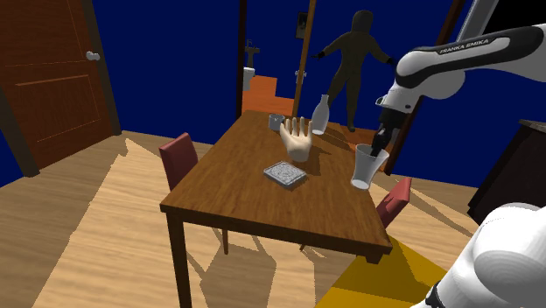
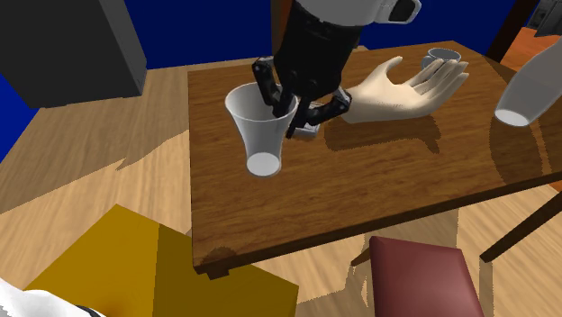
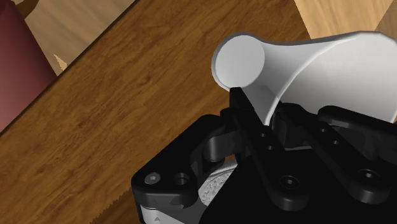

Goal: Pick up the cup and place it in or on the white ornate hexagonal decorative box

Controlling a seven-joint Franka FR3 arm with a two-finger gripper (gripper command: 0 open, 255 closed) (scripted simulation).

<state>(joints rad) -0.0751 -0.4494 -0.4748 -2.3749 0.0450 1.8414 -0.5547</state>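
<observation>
I see deep blue walls (image 1: 175,52) around a wood-plank floor (image 1: 79,236). A brown panelled door (image 1: 52,70) stands at the shoulder view's far left. The wooden table (image 1: 227,197) has dark red chairs (image 1: 179,157) on two sides, with a yellow mat (image 2: 135,261) near one corner.

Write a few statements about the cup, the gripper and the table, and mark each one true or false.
1. The gripper is shut on the rim of the white cup. True.
2. The decorative box lies on the wooden table with nothing on top of it. True.
3. The cup stands upright on the table. False: it is lifted clear of the tabletop and hangs tilted in the gripper.
4. The chair at the table's side on the shoulder view's left is blue. False: it is dark red.
5. A model hand rests on the table beyond the gripper in the second exterior view. True.
</observation>
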